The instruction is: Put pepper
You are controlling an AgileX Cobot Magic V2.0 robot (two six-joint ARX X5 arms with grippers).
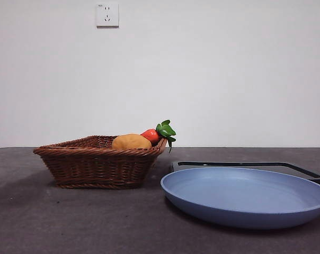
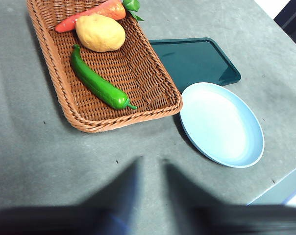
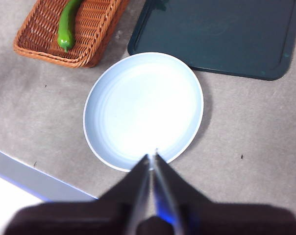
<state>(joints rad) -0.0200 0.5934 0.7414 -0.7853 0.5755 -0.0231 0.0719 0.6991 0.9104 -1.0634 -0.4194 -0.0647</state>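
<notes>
Your left gripper (image 2: pixel 150 169) hangs above the bare table (image 2: pixel 35 161), short of the wicker basket (image 2: pixel 64 95), with its two jaws a little apart and nothing between them. Your right gripper (image 3: pixel 153 159) hovers over the near rim of the blue plate (image 3: pixel 113 103), its jaws pressed together and holding nothing.

You find the pepper (image 2: pixel 96 84) lying flat on the basket floor, dark green and glossy, slightly curved, with its stem end close to the basket's short wall on the side nearest the plate. Its other end lies just beside the tan potato-like lump (image 2: pixel 100 33), which sits deeper in the basket. Beyond that lump, the carrot (image 2: pixel 89 14) lies along the basket's far wall, with its green leaves (image 2: pixel 132 6) sticking out over the rim.

From the front view you see only the lump and the carrot top above the basket rim; the pepper is hidden behind the wall. The plate sits on the table just beside the basket, apart from it, and the dark green tray (image 2: pixel 197 58) lies flat behind the plate, next to the basket's long side.
</notes>
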